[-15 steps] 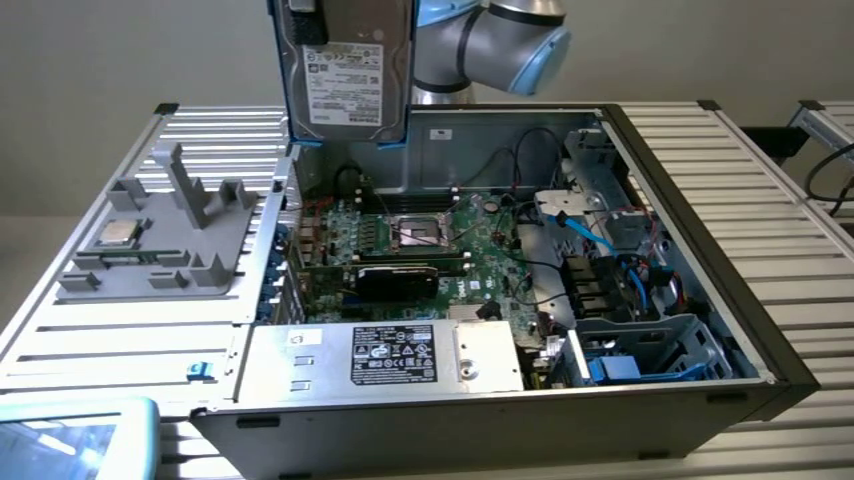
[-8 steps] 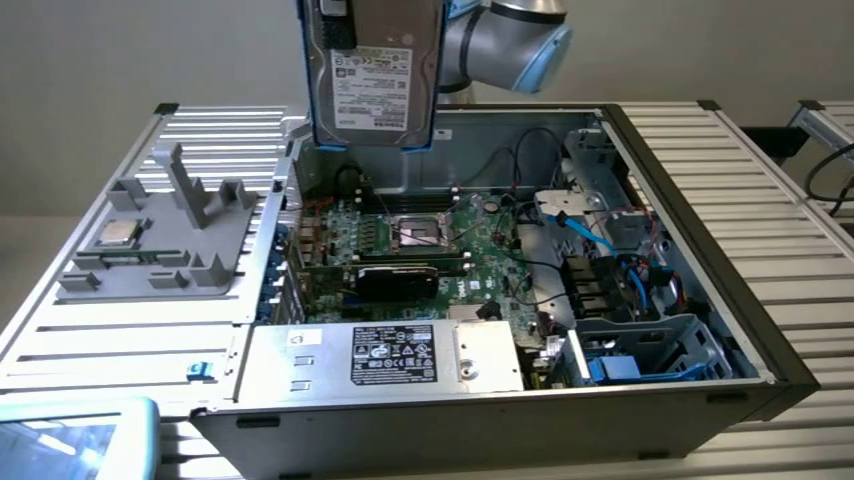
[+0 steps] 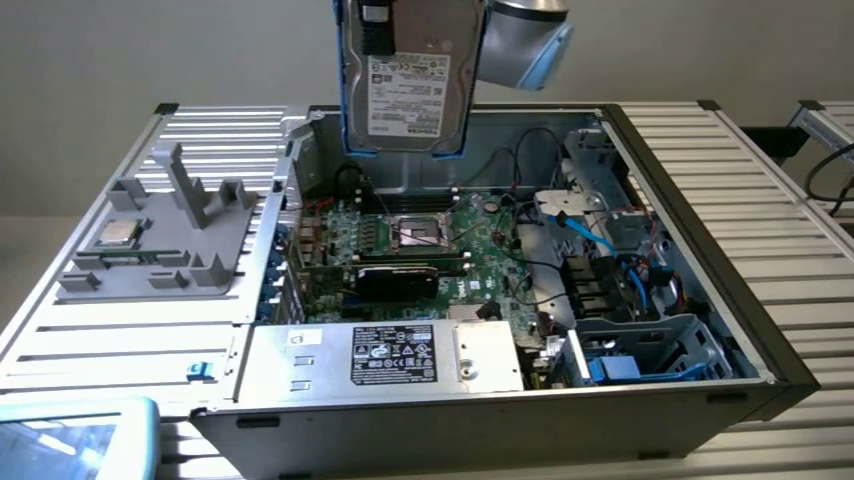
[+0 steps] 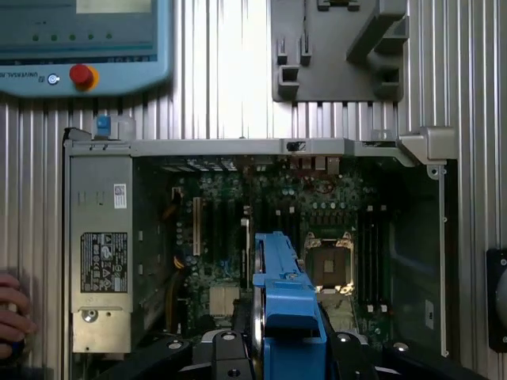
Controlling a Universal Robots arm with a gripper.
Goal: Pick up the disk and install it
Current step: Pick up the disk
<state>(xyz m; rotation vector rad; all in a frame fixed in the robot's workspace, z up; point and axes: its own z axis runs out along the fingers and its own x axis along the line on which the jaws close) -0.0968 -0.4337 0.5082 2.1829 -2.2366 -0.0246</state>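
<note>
The disk (image 3: 407, 90), a silver-grey hard drive with a white label in a bright blue carrier, hangs upright high above the back of the open computer case (image 3: 707, 240). My gripper (image 3: 380, 20) is shut on its upper end. In the wrist view the disk's blue carrier edge (image 4: 285, 309) runs between my two black fingers (image 4: 230, 356), with the motherboard (image 4: 317, 229) far below it. Nothing in the case touches the disk.
A silver power supply (image 3: 387, 355) with a black label fills the case's near end. A drive cage (image 3: 654, 350) with blue parts and cables sits at the exterior view's right. A grey fixture (image 3: 174, 235) carries a CPU chip (image 3: 120, 232). There is also a teach pendant (image 4: 79, 39) and a hand (image 4: 9, 313).
</note>
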